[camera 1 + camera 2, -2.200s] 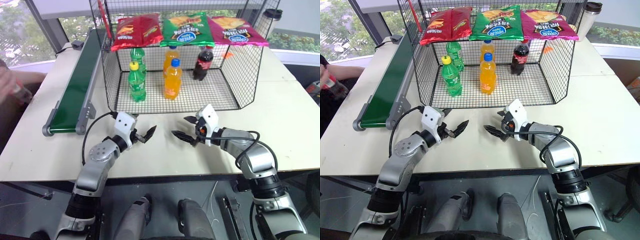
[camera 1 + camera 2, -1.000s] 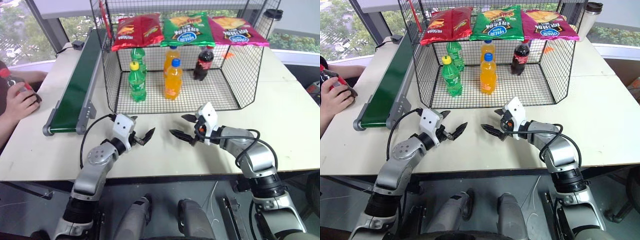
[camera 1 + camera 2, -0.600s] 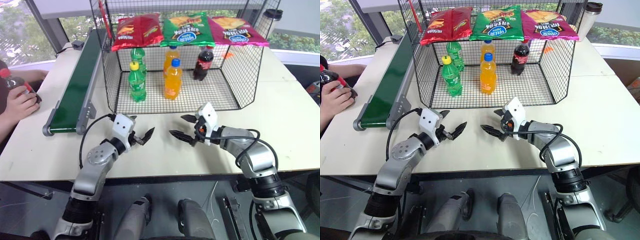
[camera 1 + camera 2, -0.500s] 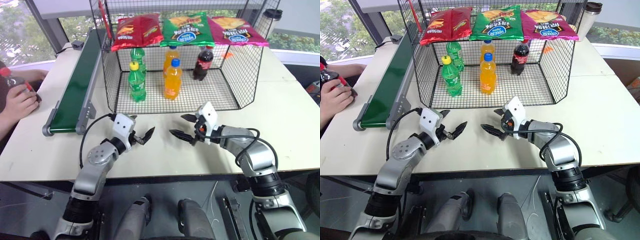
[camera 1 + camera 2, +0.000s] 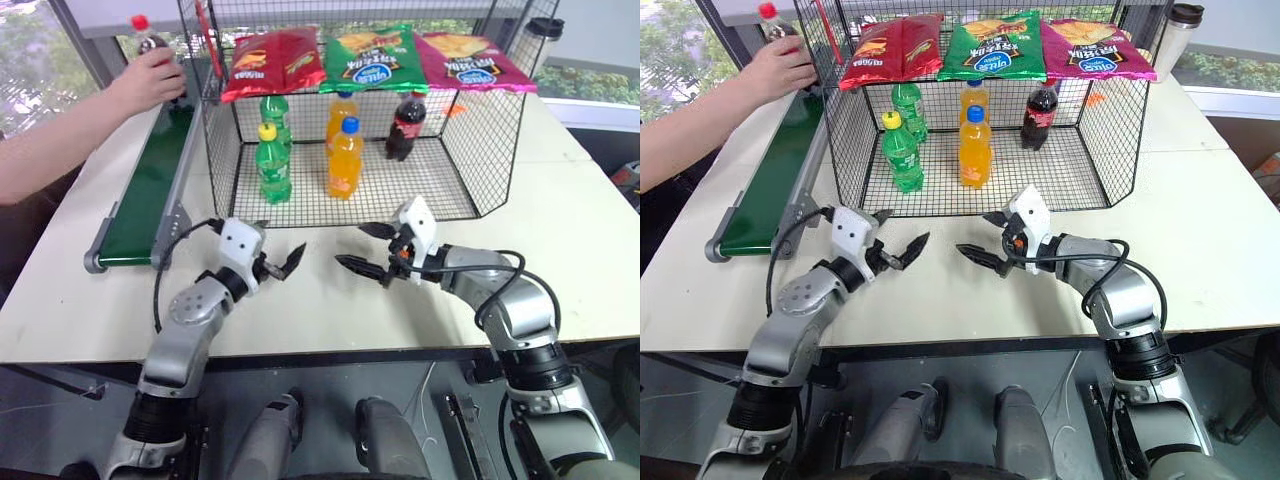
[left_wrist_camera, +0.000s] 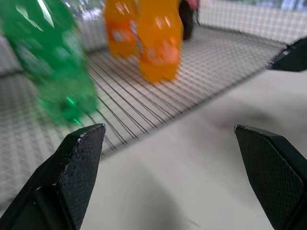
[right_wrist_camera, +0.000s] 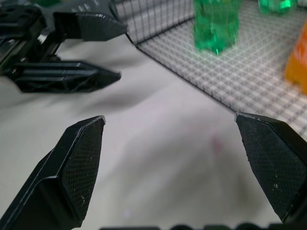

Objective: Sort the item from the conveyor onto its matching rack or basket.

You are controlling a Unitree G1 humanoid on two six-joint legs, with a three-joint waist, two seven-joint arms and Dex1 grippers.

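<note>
Hovering above the pale surface (image 5: 590, 250), the left claw (image 5: 278, 267) and the right claw (image 5: 368, 251) face each other with their black fingers spread wide and nothing between them. Both hang just in front of the open side of the black wire cage (image 5: 480, 150), apart from it and from each other.

Inside the cage, on its grid floor, stand two green soda bottles (image 5: 272, 163) at the robot's left, two orange soda bottles (image 5: 345, 158) in the middle, each pair one behind the other, and a single cola bottle (image 5: 405, 127) at the right. Three snack bags lie on the cage's top: a red bag (image 5: 272, 62), a green bag (image 5: 374, 57) and a pink bag (image 5: 470, 60).

Along the cage's left side runs the dark-green conveyor (image 5: 150, 185) with its grey rails. At its far end a person's hand (image 5: 150, 78) grips the item (image 5: 775, 24), a cola bottle with a red cap, upright over the belt; whether it touches the belt I cannot tell.
</note>
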